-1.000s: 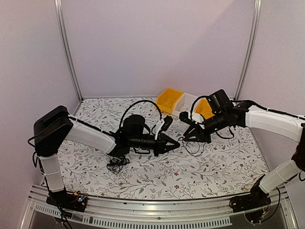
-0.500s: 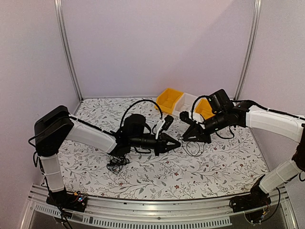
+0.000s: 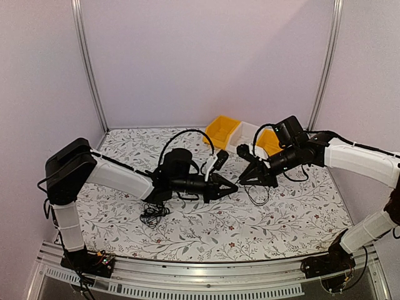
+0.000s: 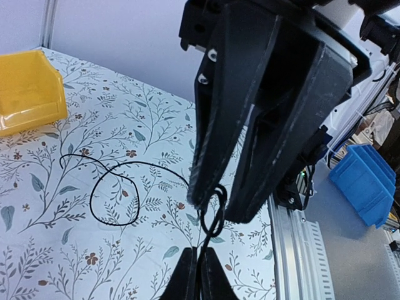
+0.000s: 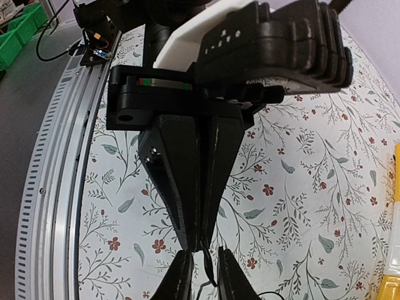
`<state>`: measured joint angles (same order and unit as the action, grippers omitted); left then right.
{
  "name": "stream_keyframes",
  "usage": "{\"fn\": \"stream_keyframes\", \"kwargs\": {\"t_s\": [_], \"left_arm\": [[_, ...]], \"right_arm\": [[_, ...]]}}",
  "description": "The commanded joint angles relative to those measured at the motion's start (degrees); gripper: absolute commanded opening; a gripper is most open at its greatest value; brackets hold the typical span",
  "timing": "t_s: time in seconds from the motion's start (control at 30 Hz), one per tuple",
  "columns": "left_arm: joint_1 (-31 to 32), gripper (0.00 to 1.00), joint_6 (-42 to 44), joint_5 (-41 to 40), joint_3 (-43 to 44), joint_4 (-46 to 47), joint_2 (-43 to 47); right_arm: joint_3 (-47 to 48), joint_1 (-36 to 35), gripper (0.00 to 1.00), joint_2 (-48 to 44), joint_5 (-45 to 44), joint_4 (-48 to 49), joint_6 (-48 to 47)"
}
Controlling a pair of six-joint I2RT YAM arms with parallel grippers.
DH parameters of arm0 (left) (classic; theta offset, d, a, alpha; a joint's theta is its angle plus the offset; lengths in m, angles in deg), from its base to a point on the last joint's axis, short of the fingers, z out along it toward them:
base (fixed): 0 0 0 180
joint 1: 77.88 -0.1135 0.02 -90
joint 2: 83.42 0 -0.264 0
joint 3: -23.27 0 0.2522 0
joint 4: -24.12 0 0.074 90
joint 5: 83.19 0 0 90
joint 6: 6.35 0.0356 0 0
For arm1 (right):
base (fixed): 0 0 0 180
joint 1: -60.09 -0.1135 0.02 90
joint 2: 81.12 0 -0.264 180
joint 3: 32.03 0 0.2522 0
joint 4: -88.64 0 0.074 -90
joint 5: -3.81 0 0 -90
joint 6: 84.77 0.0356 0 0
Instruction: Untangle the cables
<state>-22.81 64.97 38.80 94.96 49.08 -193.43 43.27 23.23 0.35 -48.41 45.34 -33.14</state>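
A thin black cable (image 3: 257, 199) hangs in loose loops under the two gripper tips at mid-table. My left gripper (image 3: 232, 185) is shut on a strand of it; in the left wrist view my left gripper (image 4: 199, 255) pinches the strand, and a loop (image 4: 91, 201) of the cable lies on the cloth. My right gripper (image 3: 245, 179) meets it tip to tip. In the right wrist view my right gripper (image 5: 205, 257) stands slightly apart with the strand (image 5: 209, 265) between its fingers. A second small clump (image 3: 152, 217) lies under the left forearm.
Two yellow bins (image 3: 223, 131) (image 3: 267, 142) and a white bin (image 3: 247, 134) stand at the back right. A yellow bin (image 4: 28, 87) shows in the left wrist view. The table's metal front rail (image 3: 187, 284) runs along the near edge.
My right gripper has shifted slightly up. The hanging loops below it have drawn in a little. The left arm has barely moved.
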Motion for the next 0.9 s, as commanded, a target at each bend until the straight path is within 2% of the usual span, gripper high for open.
{"fn": "stream_keyframes", "kwargs": {"t_s": [0.0,0.07,0.13,0.17,0.27,0.3,0.53,0.87], "left_arm": [[0.59,0.0,-0.14,0.59,1.48,-0.31,-1.42],[0.59,0.0,-0.3,0.53,1.48,-0.25,-1.54],[0.61,0.0,-0.33,0.44,1.48,-0.2,-1.5],[0.62,0.0,-0.32,0.44,1.48,-0.18,-1.48],[0.62,0.0,-0.21,0.35,1.29,-0.14,-1.27],[0.57,0.0,-0.06,0.34,1.25,-0.08,-1.14],[0.52,0.0,0.11,1.0,0.52,0.42,-0.67],[0.54,0.0,-0.64,1.85,0.51,1.72,-0.77]], "right_arm": [[0.61,-0.32,0.16,-1.67,2.66,-0.12,0.4],[0.65,-0.32,0.08,-1.54,2.73,-0.07,0.4],[0.67,-0.36,0.06,-1.26,2.74,-0.21,0.48],[0.62,-0.32,0.07,-1.19,2.66,-0.1,0.49],[0.66,-0.32,0.2,-1.44,1.43,-0.22,0.81],[0.76,-0.25,0.21,-1.68,0.55,-0.44,0.91],[0.37,4.03,0.24,-3.92,-0.09,-3.36,-1.51],[-0.98,3.68,0.23,-1.04,1.22,-4.36,-3.41]]}}
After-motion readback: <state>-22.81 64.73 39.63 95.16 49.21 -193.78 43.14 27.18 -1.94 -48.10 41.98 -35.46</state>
